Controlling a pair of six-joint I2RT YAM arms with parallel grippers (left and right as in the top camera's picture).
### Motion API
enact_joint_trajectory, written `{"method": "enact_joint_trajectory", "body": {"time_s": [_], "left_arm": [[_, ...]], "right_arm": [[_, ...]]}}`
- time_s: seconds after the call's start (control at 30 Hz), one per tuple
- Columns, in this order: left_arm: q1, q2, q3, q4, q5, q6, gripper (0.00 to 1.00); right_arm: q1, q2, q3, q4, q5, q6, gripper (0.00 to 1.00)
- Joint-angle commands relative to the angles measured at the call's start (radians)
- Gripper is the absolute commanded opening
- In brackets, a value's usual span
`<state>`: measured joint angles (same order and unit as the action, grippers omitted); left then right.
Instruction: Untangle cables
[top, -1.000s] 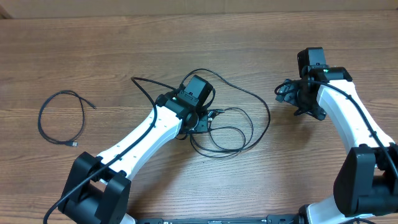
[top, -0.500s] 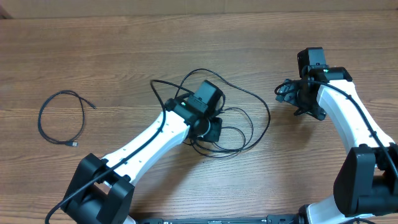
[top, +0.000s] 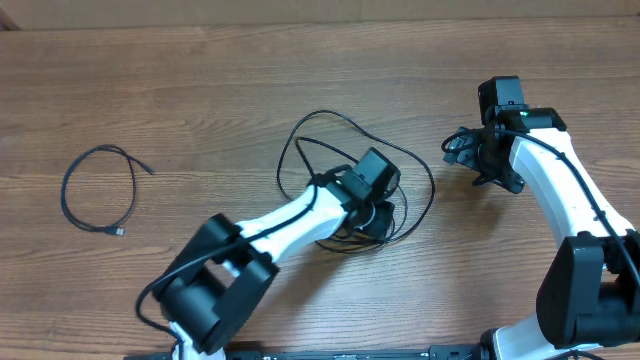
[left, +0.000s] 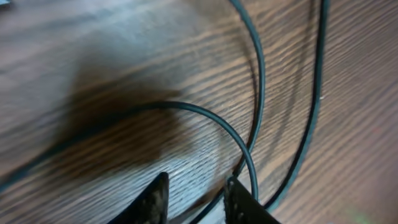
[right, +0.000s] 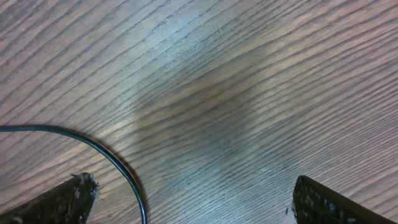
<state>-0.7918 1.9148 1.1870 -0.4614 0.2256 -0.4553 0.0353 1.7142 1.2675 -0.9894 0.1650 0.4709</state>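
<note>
Cables: thin black cables (top: 432, 188) are lying tangled mid-table, looping around the left gripper (left: 196, 182).
Nearer arm: the left arm is stretching across the table (top: 200, 80), wrist tipping down into the tangle.
Left jaws: standing narrowly parted, with a strand passing between them and curving ahead, not visibly pinched.
Right jaws: the right gripper (right: 194, 185) is hovering spread wide, holding nothing, just right of the tangle.

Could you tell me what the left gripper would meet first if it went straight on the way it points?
Probably a cable: in the wrist view a black loop arcs just ahead of the left gripper, lying on the table. Depth is unclear, so it might miss the loop and touch wood first.
</note>
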Motion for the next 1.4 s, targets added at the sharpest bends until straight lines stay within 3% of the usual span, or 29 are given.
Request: {"method": "enact_joint_trajectory", "body": {"time_s": [0.0, 0.13, 0.37, 1.13, 1.37], "left_arm": [[-0.01, 0.02, 0.01, 0.015, 0.012, -0.032, 0.34], [-0.01, 0.021, 0.01, 0.025, 0.013, -0.032, 0.51], [-0.012, 0.021, 0.01, 0.025, 0.038, -0.071, 0.57], [-0.06, 0.023, 0.01, 0.019, 0.032, -0.073, 0.61], [-0.061, 0.027, 0.01, 0.017, 0.026, -0.073, 0.47]], "right_arm": [[0.003, 0.005, -0.005, 0.001, 0.014, -0.001, 1.0], [0.003, 0.005, -0.005, 0.001, 0.014, -0.001, 1.0], [0.003, 0.005, -0.005, 0.001, 0.014, -0.001, 1.0], [0.003, 0.005, -0.005, 0.001, 0.014, -0.001, 1.0], [0.003, 0.005, -0.005, 0.001, 0.014, -0.001, 1.0]]}}
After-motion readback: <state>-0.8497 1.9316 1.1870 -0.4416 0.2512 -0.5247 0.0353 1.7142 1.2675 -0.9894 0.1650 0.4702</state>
